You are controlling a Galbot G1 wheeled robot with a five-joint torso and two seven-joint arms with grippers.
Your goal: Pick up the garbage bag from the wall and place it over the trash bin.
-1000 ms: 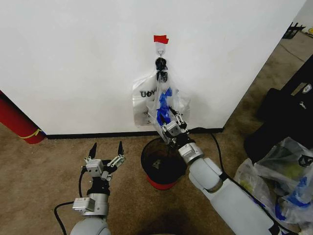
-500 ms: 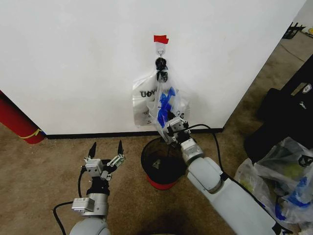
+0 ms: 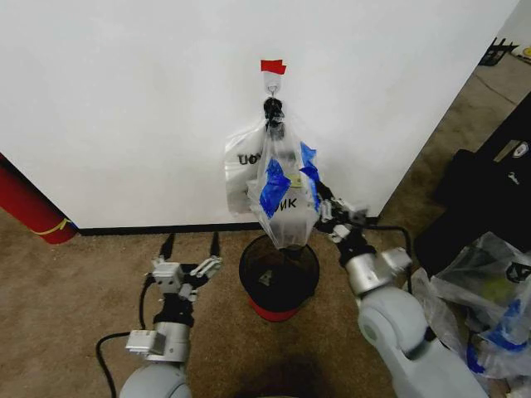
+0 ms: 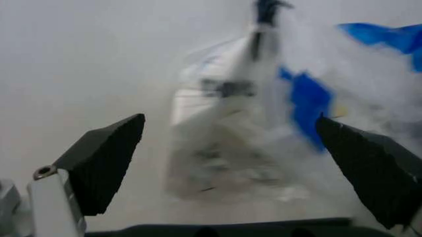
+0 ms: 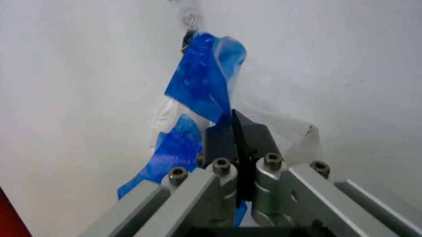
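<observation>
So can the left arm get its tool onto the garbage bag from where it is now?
Probably yes. The left tool sits open on the floor side of the trash bin, aimed at the wall, and nothing stands between it and the garbage bag, whose right edge the right tool pinches.

Bright, even light; left wrist view blurred, soft floor shadows.

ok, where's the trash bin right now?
In the head view the trash bin sits on the carpet by the wall, directly under the hanging garbage bag, between the left claw and right claw.
</observation>
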